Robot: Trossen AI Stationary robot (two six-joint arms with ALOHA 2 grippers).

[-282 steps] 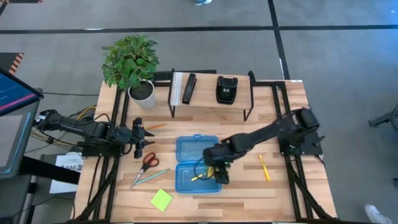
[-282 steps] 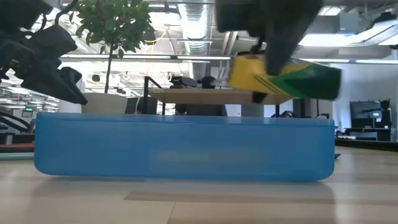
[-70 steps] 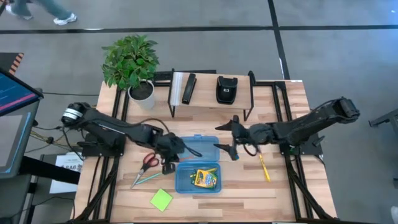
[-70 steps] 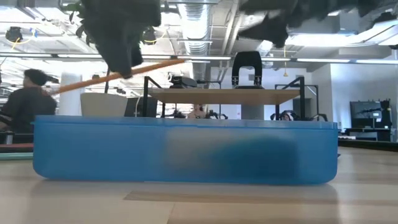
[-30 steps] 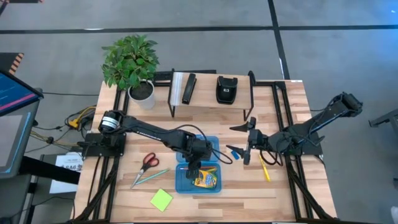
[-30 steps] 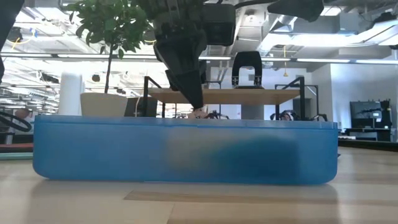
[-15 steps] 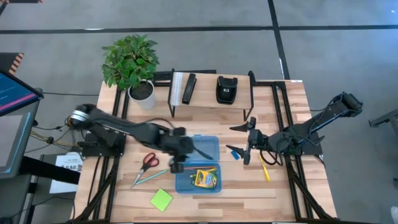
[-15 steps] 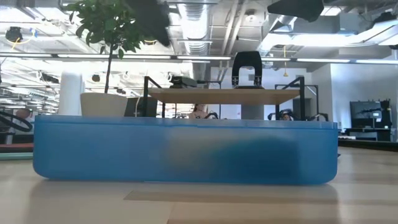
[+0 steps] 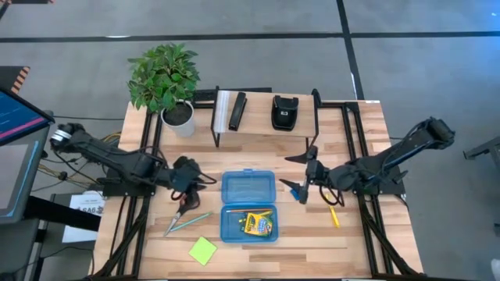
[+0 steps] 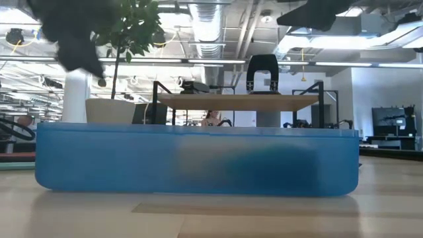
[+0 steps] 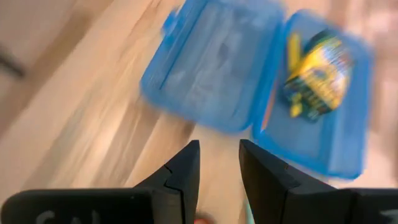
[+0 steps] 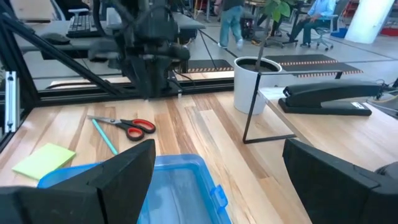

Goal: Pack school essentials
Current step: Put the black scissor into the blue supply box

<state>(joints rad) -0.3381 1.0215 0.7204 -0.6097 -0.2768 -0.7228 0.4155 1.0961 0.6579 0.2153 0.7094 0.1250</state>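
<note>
The blue case (image 9: pixel 248 204) lies open at the table's centre, lid half toward the shelf (image 9: pixel 266 125), tray half toward the front edge. The crayon box (image 9: pixel 255 223) lies in the tray half (the left wrist view also shows a yellow pencil (image 11: pixel 292 46) beside it).

The left gripper (image 9: pixel 188 176) hangs over bare wood left of the case, just above the scissors (image 9: pixel 185 204); its fingers (image 11: pixel 184 177) stand slightly apart with nothing between them. The right gripper (image 9: pixel 300 173) hangs right of the case, spread wide and empty, over the small blue eraser (image 9: pixel 291 187).

Outside the case: the teal pencil (image 9: pixel 187 222) below the scissors, the sticky-note pad (image 9: pixel 203 250) near the front edge, a loose pencil (image 9: pixel 333 213) on the right side.

The low view shows the case wall (image 10: pixel 198 158); its contents are hidden there. The right wrist view shows the plant pot (image 12: pixel 251 84) and the scissors from across the table.
</note>
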